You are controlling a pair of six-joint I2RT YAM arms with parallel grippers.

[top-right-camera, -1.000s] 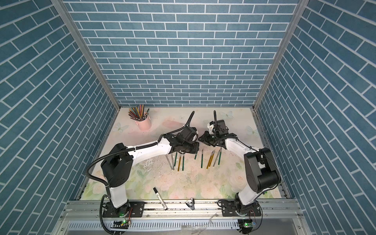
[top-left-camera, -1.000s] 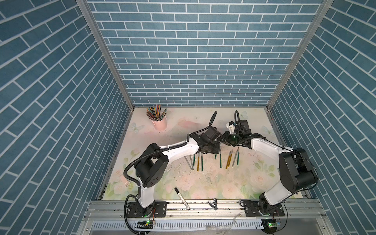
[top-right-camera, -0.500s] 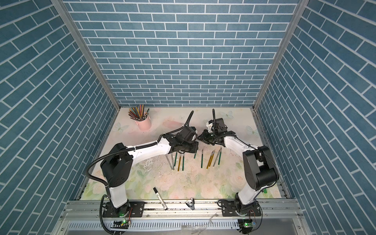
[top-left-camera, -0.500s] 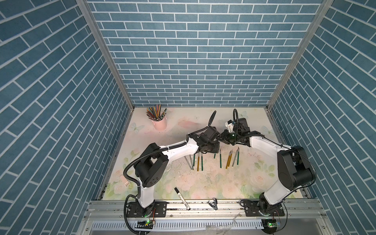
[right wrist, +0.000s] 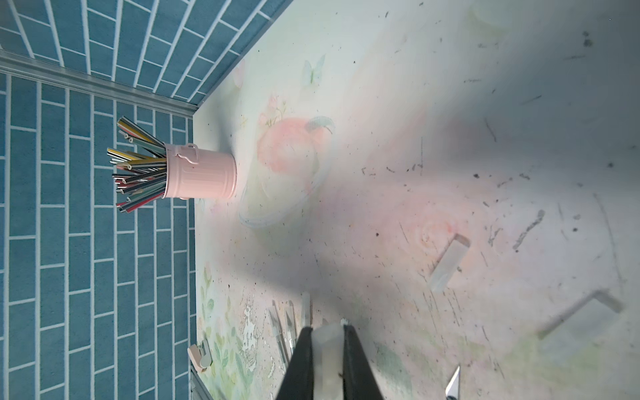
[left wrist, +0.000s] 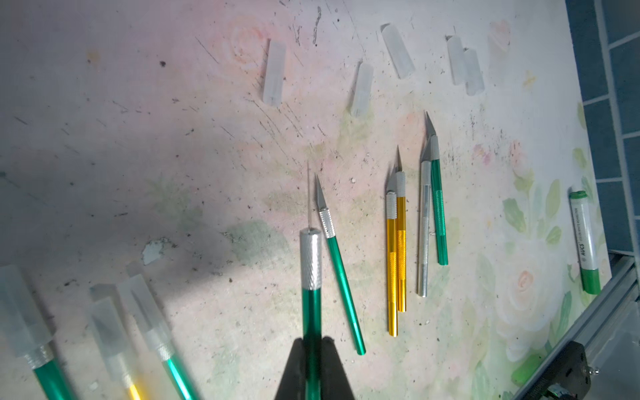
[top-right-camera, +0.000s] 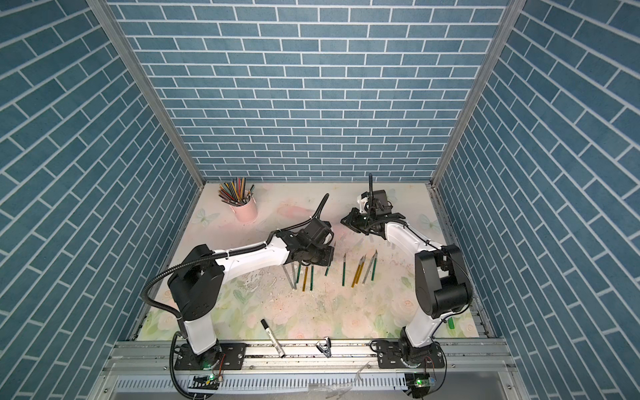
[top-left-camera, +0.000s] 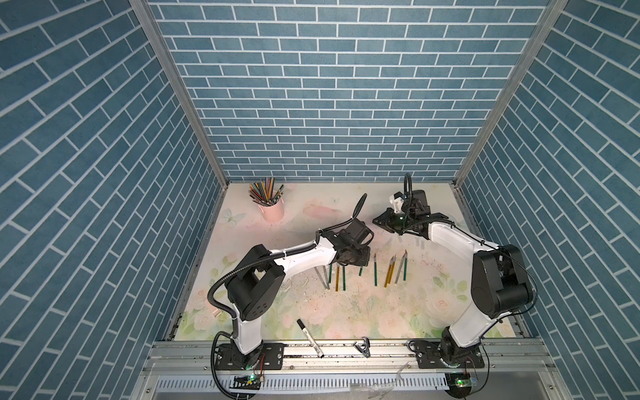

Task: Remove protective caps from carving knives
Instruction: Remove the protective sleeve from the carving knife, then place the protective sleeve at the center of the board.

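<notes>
Left tool (top-left-camera: 361, 259), in a top view, is low over the left part of the row of carving knives (top-left-camera: 375, 273) on the worktop (top-left-camera: 381, 311). Right tool (top-left-camera: 379, 221) is apart from it, farther back. A pink cup (top-left-camera: 273, 211) of pencils (top-left-camera: 265, 188) stands back left, and a marker pen (top-left-camera: 310, 337) lies at the front edge.

Left wrist view: left tool is pinched narrow on a green knife (left wrist: 311, 263), cap off, thin blade showing, held above the worktop. Five bare knives (left wrist: 341, 277) lie beside it: one green, two gold touching, then a silver and a green touching. Five loose protective caps (left wrist: 274, 72) lie beyond the tips. Three capped knives (left wrist: 149, 311) are blurred, nearer the camera. A green marker (left wrist: 585, 242) lies at the worktop edge.

Right wrist view: right tool is clamped narrow on a held cap (right wrist: 329, 346). Two loose caps lie on the worktop nearby, one blurred.
</notes>
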